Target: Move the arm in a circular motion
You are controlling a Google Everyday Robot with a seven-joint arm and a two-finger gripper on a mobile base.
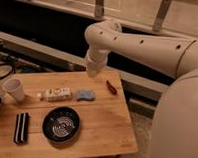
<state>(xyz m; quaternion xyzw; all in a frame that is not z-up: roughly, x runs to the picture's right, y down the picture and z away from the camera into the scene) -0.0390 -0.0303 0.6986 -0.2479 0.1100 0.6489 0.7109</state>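
The cream-white arm (144, 46) reaches in from the right as a thick tubular link with small dark holes. It bends at a rounded elbow (101, 33) and points down. Its small pale gripper (93, 69) hangs above the far edge of the wooden table (105, 124), apart from everything on it. It is just behind and above a blue sponge (85, 95). Nothing shows in the gripper. The arm's broad base link (180, 123) fills the right side of the view.
On the table are a white cup (13, 89), a white bottle lying down (56, 94), a small red object (111, 87), a black round plate (61, 124) and a black striped block (21, 127). Cables (0, 71) lie at the far left. A dark ledge runs behind.
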